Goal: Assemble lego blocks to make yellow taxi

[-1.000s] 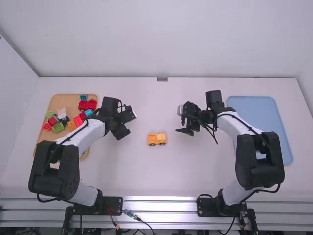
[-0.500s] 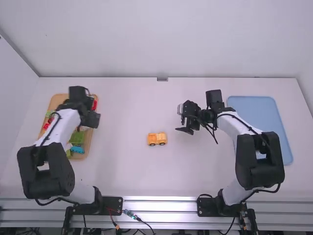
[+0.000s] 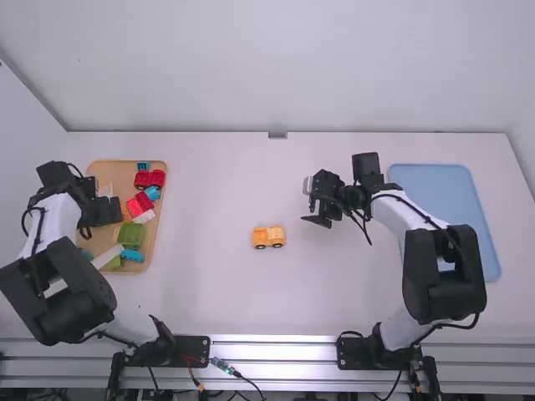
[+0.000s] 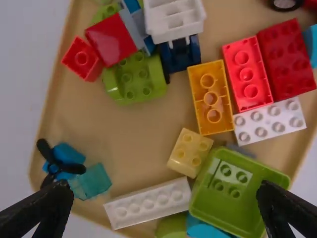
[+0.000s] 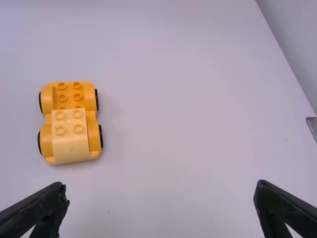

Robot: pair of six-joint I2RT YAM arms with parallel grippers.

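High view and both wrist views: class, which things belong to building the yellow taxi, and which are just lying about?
Likely for the job:
- yellow wheeled base
- pale yellow block on it
- perhaps the loose pale yellow brick

Probably just lying about:
- red wheeled piece
- green tub-shaped piece
- long white brick

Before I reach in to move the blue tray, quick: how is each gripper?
Left gripper: open, empty, over the tan tray.
Right gripper: open, empty, over the table.
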